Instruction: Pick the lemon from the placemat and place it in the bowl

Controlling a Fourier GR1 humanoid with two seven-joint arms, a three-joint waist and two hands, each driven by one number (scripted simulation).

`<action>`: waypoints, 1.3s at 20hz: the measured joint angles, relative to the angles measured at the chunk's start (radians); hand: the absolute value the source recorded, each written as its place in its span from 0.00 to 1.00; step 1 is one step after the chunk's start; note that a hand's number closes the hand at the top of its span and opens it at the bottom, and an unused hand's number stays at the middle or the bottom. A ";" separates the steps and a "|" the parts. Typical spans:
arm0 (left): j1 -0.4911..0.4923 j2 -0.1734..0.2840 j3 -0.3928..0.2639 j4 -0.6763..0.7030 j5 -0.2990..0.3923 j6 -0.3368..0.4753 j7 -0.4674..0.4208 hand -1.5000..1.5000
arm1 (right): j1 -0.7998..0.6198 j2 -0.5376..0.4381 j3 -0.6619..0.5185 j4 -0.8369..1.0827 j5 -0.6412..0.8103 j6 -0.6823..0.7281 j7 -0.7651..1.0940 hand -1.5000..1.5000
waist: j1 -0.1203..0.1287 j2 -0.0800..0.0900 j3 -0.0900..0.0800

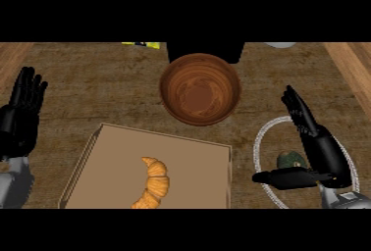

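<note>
A brown wooden bowl (200,89) stands at the back middle of the counter. At the right lies a white-rimmed round mat (262,135). On it sits a small green and yellowish fruit (290,158), partly hidden by my right hand (328,152). That hand is open above the mat, fingers straight and pointing away, thumb stretched left just below the fruit. No finger curls round the fruit. My left hand (20,115) rests open at the left edge, fingers up. I cannot make out a clear yellow lemon.
A tan rectangular board (109,162) at the front left carries a croissant (152,184). A yellow object (142,44) and a dark block (232,51) lie behind the bowl. A pale object (279,44) shows at the back right.
</note>
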 measured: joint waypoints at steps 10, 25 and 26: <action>-0.002 0.019 0.041 -0.032 0.032 -0.028 0.028 0.50 | 0.423 -0.239 -0.112 -0.349 0.211 -0.064 -0.123 0.00 | -0.004 0.009 0.002; -0.023 0.018 0.056 -0.027 0.032 -0.044 0.043 0.50 | 0.740 -0.659 -0.508 -0.602 0.212 0.311 0.248 0.00 | 0.004 0.015 0.001; -0.026 0.021 0.059 -0.023 0.034 -0.051 0.043 0.50 | 0.753 -0.669 -0.527 -0.597 0.214 0.343 0.247 0.00 | 0.006 0.015 0.001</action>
